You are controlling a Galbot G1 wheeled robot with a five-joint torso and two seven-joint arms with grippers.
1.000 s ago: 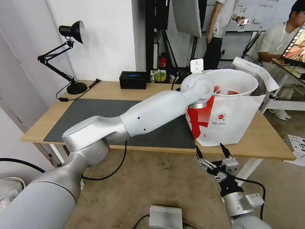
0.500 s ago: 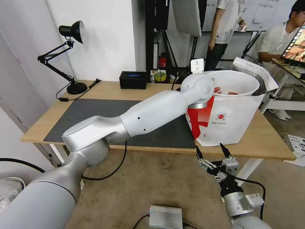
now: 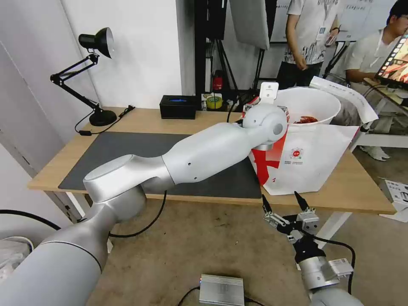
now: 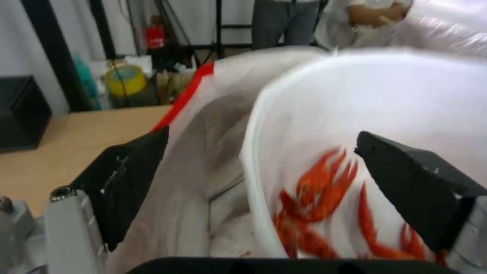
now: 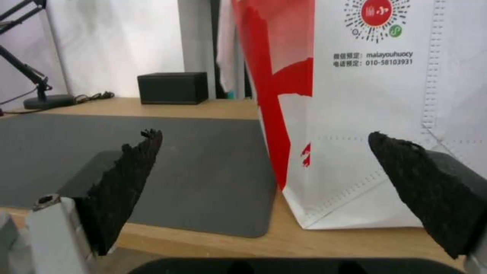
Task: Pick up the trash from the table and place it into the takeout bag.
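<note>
Head view has the left arm stretched over the table (image 3: 127, 121), and the white bowl of red shells (image 3: 312, 106) now sits higher and farther back in the mouth of the takeout bag (image 3: 306, 161) than a moment ago. The left gripper (image 4: 264, 190) straddles the bowl's rim with jaws spread, so the bowl looks released. The right gripper (image 3: 285, 207) is held open in front of the table edge.

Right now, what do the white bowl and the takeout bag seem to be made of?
White bowl: probably thin plastic, smooth with a slight sheen; paper cannot be excluded. Takeout bag: likely non-woven fabric, matte, with dotted stitch-like seams and printed red panels.
</note>
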